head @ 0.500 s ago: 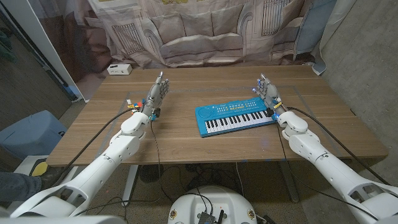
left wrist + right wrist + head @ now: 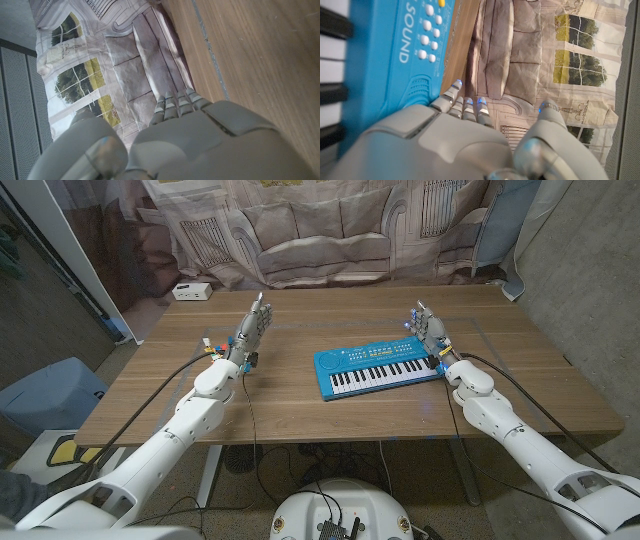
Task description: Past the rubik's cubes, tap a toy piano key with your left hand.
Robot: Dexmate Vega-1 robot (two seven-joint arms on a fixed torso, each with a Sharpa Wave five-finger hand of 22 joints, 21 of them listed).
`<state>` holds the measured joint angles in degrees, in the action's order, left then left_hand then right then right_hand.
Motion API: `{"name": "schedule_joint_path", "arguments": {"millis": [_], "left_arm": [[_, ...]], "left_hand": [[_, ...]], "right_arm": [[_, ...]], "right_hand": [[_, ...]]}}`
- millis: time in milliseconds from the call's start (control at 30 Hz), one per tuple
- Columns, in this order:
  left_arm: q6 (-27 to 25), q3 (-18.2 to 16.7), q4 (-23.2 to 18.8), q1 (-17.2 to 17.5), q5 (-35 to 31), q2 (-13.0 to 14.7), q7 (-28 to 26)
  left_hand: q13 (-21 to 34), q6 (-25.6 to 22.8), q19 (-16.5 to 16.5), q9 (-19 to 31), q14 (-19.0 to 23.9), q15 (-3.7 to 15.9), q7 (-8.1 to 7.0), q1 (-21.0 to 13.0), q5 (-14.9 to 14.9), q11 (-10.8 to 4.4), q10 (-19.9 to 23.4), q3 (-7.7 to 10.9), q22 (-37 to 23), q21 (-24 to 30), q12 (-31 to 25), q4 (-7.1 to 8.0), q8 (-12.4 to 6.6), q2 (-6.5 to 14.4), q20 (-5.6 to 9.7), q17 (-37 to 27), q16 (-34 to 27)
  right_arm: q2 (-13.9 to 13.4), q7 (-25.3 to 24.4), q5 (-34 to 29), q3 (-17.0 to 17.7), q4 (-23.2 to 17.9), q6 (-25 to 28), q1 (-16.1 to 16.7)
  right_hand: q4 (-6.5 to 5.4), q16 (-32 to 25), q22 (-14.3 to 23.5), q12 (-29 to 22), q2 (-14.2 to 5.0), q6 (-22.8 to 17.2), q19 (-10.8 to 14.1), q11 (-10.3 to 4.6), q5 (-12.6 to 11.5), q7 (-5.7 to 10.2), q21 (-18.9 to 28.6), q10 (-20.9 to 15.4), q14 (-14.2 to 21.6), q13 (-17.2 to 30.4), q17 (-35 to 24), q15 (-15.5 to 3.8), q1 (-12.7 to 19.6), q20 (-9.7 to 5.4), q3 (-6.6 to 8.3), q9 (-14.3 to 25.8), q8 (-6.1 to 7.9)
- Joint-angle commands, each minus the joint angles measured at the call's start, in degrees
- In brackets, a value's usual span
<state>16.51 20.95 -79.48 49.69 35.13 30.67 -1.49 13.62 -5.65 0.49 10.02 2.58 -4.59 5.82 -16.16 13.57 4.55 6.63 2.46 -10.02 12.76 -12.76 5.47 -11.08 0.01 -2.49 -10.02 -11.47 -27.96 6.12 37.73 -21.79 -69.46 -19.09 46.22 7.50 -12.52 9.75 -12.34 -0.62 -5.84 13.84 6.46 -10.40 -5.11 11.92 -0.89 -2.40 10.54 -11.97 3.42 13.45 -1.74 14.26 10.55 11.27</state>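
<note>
Head view: wooden table (image 2: 300,410), printed curtain (image 2: 320,230) behind, grey walls either side.
I see my left hand (image 2: 250,332) empty, fingers up and apart, by the cubes (image 2: 210,346); right hand (image 2: 430,330) likewise, above the blue piano's (image 2: 375,367) end. White box (image 2: 190,291) far left.

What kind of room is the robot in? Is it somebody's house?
Probably a lab or workshop, not a house. The sofa and windows are only printed on a cloth backdrop. Beside it are a bare concrete wall and cables under the wooden table.
</note>
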Motion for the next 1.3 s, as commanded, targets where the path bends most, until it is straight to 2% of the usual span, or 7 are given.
{"name": "schedule_joint_path", "arguments": {"millis": [33,333,533,567,667,1000,1300], "left_arm": [[-1.0,0.1,-3.4,0.8,-2.1,1.3,-1.9],[-1.9,1.6,-5.6,0.1,-5.3,0.6,-4.8],[3.8,2.7,-2.6,-0.5,-9.7,-1.8,-6.8],[4.8,2.8,-2.0,-0.7,-10.3,-2.0,-6.8],[7.0,3.0,-1.3,-0.8,-11.4,-2.2,-6.4],[8.8,2.4,-4.1,0.8,-12.9,-0.9,-6.2],[9.4,1.7,-5.9,1.8,-14.0,0.5,-5.9]], "left_hand": [[-0.2,-1.0,1.0,0.2,1.1,-0.25,0.1,-0.6,-0.1,-0.22,1.2,-0.02,-0.1,0.5,-0.6,-0.23,-0.63,0.0,-0.25,-0.2,-0.4],[-0.6,-1.9,2.2,0.2,2.2,-0.29,0.25,-0.9,-0.3,0.18,2.1,-0.11,-0.1,0.6,-0.7,-0.45,-0.67,0.0,0.21,-0.2,-0.5],[-1.4,-5.4,6.0,0.2,6.1,0.34,-0.27,-1.4,-0.6,-0.43,5.7,-0.39,-0.1,1.0,-1.5,-0.91,-1.23,0.1,-0.1,-0.2,-1.0],[-1.5,-5.7,6.6,0.2,6.7,0.43,-0.32,-1.5,-0.7,-0.9,6.4,-0.45,-0.1,1.1,-1.7,-1.02,-1.17,0.0,-0.2,-0.2,-1.0],[-1.7,-6.8,7.7,0.2,8.1,0.64,-0.44,-1.6,-0.8,-0.87,7.3,-0.57,-0.1,1.2,-1.9,-1.19,-1.3,-0.1,-0.34,-0.2,-1.2],[-1.9,-8.8,9.0,0.3,9.8,0.98,-0.75,-2.0,-1.0,-0.95,9.4,-0.72,-0.1,1.1,-2.3,-1.5,-1.52,-0.1,-0.68,-0.2,-1.2],[-2.0,-9.7,9.5,0.3,10.7,1.25,-0.76,-2.2,-1.1,-1.12,10.1,-0.75,-0.1,0.9,-2.3,-1.64,-1.54,0.0,-0.73,-0.2,-1.1]], "right_arm": [[-1.2,1.8,-1.1,0.5,0.1,-3.7,0.0],[-3.4,5.3,0.8,1.9,-1.0,-4.6,0.6],[-3.9,8.3,2.2,2.6,0.9,-5.4,0.1],[-4.0,8.4,2.2,2.8,1.0,-5.6,0.1],[-4.4,7.8,1.8,3.1,0.4,-6.0,0.6],[-4.1,3.8,1.2,3.4,-3.6,-5.6,2.7],[-2.7,3.1,1.1,2.9,-3.4,-6.2,2.6]], "right_hand": [[0.29,-0.5,0.1,-0.5,0.33,-1.0,0.7,0.26,0.0,0.03,0.4,-1.0,0.9,0.2,0.0,0.22,0.4,-0.09,0.04,0.1,0.37],[0.28,-0.4,0.1,-0.5,0.5,-1.4,0.8,0.18,0.0,0.06,0.3,-1.5,1.0,0.2,0.0,0.1,0.3,-0.15,-0.12,0.1,0.44],[0.23,-0.3,0.1,-0.5,0.49,-2.1,0.8,0.33,0.0,0.02,0.2,-1.9,0.9,0.2,0.0,0.02,0.2,-0.29,-0.21,0.1,0.59],[0.22,-0.3,0.1,-0.6,0.48,-2.1,0.8,0.31,0.0,0.0,0.2,-2.3,1.0,0.2,0.0,0.07,0.2,-0.32,-0.23,0.1,0.58],[0.21,-0.3,0.1,-0.6,0.47,-2.2,0.9,0.43,0.0,-0.07,0.1,-2.7,1.1,0.2,0.0,0.13,0.2,-0.38,-0.27,0.1,0.57],[0.18,-0.3,0.1,-0.6,0.4,-2.3,1.0,0.54,0.0,-0.25,0.1,-2.8,1.2,0.2,0.0,0.18,0.2,-0.5,-0.31,0.1,0.51],[0.14,-0.3,0.1,-0.5,0.26,-2.3,1.0,0.56,0.0,-0.25,0.0,-3.0,1.3,0.3,0.0,0.35,0.2,-0.33,-0.33,0.1,0.42]]}}
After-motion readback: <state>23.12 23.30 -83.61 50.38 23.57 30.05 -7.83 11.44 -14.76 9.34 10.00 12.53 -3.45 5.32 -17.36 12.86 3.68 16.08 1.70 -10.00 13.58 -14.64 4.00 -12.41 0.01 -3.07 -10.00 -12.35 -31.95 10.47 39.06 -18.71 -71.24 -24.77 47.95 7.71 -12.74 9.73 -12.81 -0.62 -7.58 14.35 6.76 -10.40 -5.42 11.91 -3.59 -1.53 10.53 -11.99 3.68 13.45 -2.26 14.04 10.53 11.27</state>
